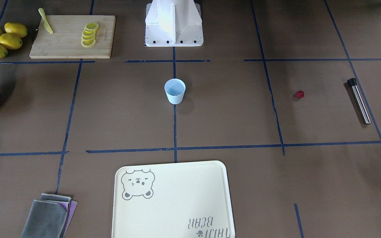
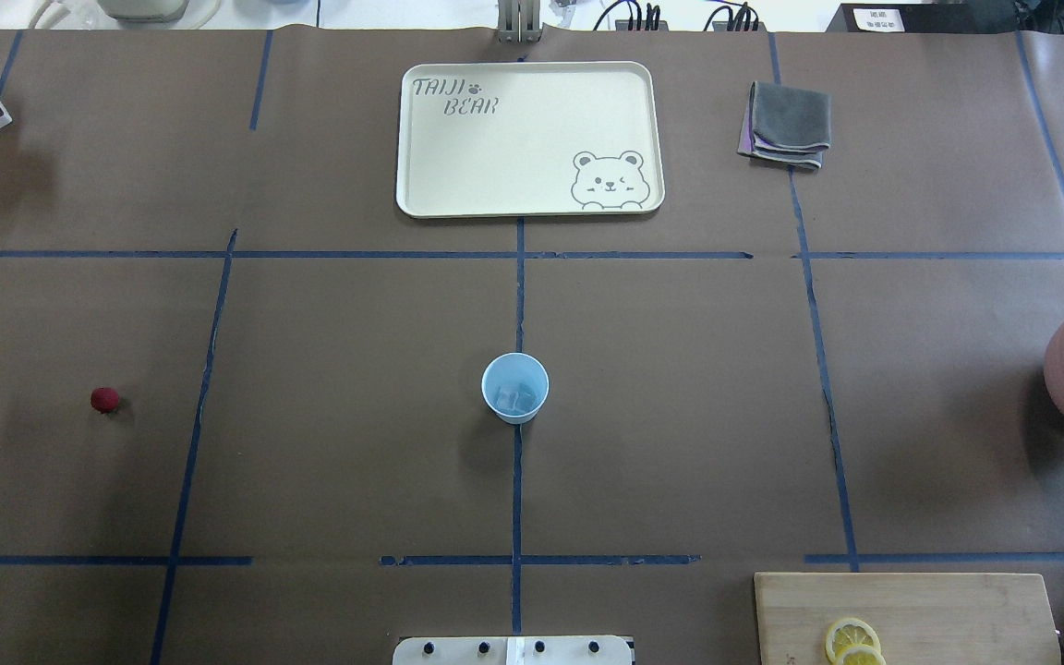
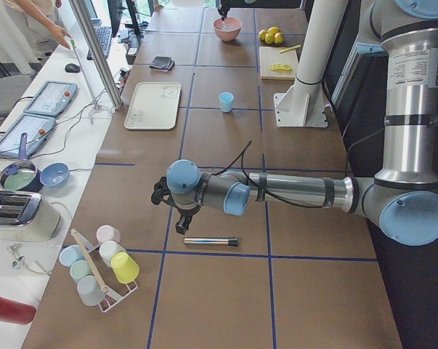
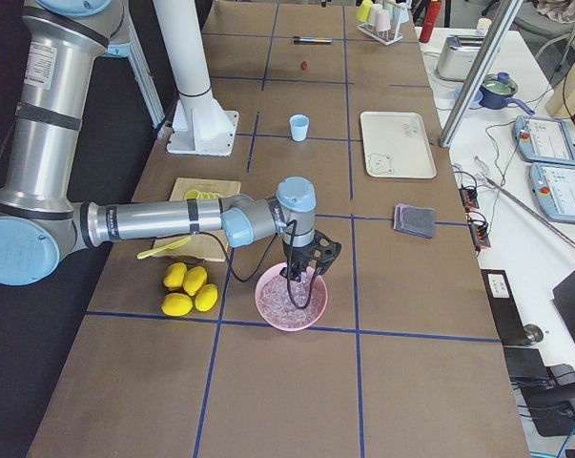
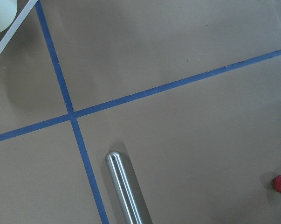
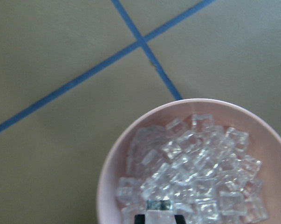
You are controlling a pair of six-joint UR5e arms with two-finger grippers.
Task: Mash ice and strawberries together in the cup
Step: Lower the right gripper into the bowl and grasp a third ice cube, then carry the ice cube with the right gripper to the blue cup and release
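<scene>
Overhead exterior shows most of the brown worktop [image 2: 680, 416], squared off with blue tape. The left arm [image 3: 291, 190] stretches low over the worktop's left end, and the left jaws are wide open. The right arm [image 4: 163, 221] reaches to the right end, where the right jaws lift away above the pink bowl [image 2: 1063, 369]. A tip shows over the cubes in the wrist view, but I cannot tell if the jaws grip anything.

A cream tray [image 2: 532, 139] lies at the middle of the far edge. A cutting board [image 1: 68, 43] with lemon slices [image 1: 89, 34] sits by the robot-side edge, toward the right corner. The cup [image 2: 514, 388] stands upright at the worktop's centre. A steel rod [image 1: 359, 100] lies flat at the left end, just beside the left jaws. The strawberry [image 2: 105, 399] lies alone near the rod, well apart from the cup. The ice [image 6: 196, 172] is heaped in the bowl, and a few chunks sit in the cup.
</scene>
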